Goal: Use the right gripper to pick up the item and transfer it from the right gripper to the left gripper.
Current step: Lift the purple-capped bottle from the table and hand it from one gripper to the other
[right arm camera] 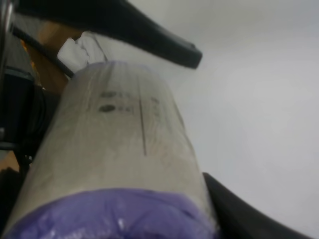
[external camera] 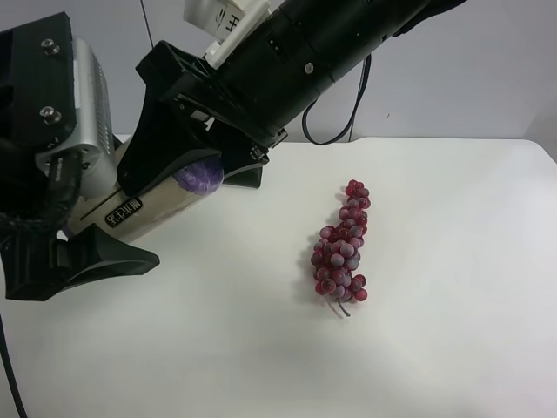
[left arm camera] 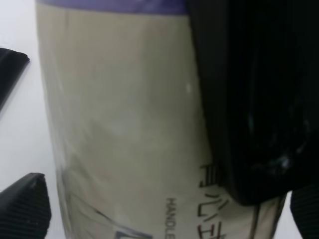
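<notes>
Item [external camera: 144, 207] is off the table [external camera: 452, 331], slanting in the air between the two arms. One purple end is up toward the exterior high view's top; the cream label runs down toward that view's left.

Right gripper [external camera: 196, 177], on the arm with the white bracket [external camera: 228, 22], comes in from the top of the exterior high view. Its jaws are clamped on the upper purple end. In the right wrist view I see the purple end closest to the lens, with the label and its dark print running away from it. One black finger [right arm camera: 244, 214] presses the roll's side. A second black bar crosses above the far end; I cannot tell whether it touches.

Left gripper [left arm camera: 164, 211], on the arm with the silver-grey block [external camera: 87, 104], sits at the exterior high view's left, around the lower, printed part of the roll. Its jaws stand wide. In the left wrist view a ribbed pad [left arm camera: 24, 206] is beside the label with a strip of white table showing between them, so there is no contact on that side. The opposite pad barely enters the frame; I cannot tell whether it makes contact. A black finger of the right gripper overlaps the label in that view.

Grape bunch [external camera: 342, 248] lies on the table, well apart from both grippers.
</notes>
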